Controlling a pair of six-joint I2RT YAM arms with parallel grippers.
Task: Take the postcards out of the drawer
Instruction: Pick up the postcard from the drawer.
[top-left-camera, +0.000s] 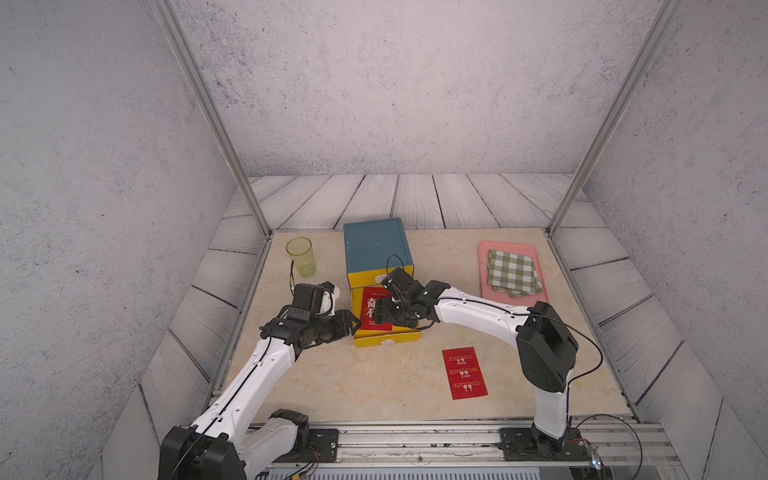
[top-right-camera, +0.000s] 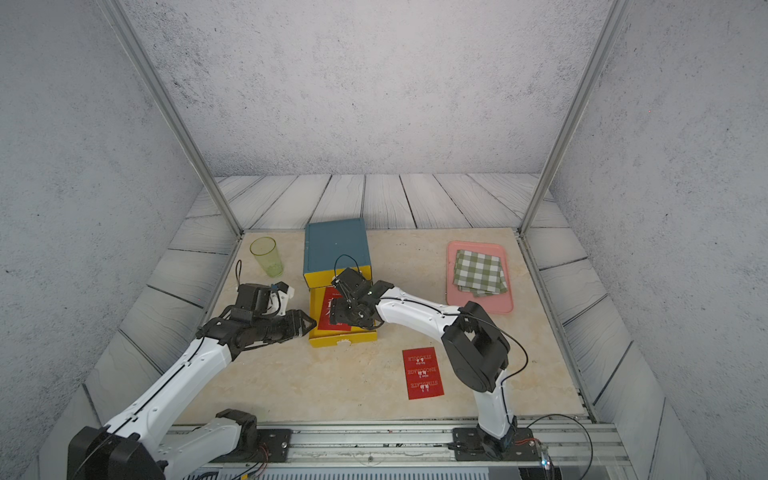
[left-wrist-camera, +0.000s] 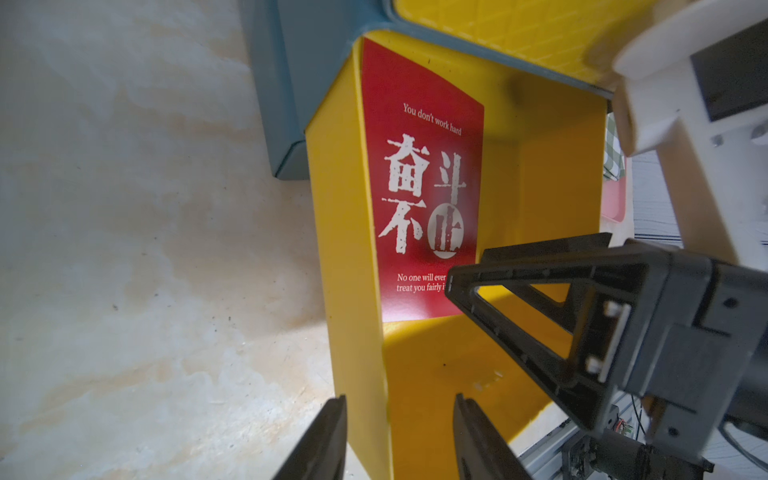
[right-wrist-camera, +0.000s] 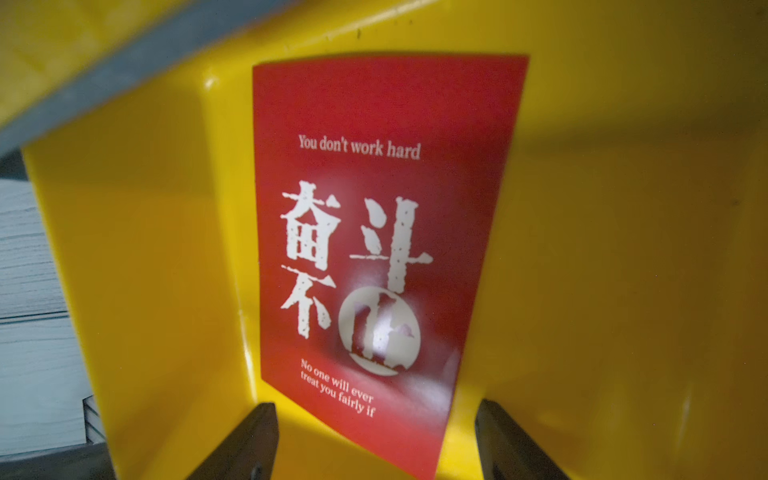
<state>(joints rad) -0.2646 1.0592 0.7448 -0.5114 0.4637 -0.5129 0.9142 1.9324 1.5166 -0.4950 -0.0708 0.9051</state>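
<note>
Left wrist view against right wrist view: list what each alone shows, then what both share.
Left wrist only: the tabletop, the left claw open astride the drawer side wall, and the right claw covering a corner of the postcard. Right wrist only: the postcard's lower lettering, uncovered. Both: the red postcard in the yellow drawer, and the blue cabinet.

One red postcard (top-left-camera: 371, 312) lies in drawer (top-left-camera: 386, 338), second postcard (top-left-camera: 464, 372) on table (top-left-camera: 332, 382)

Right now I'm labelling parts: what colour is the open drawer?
Yellow; the drawer shows best in the right wrist view.
</note>
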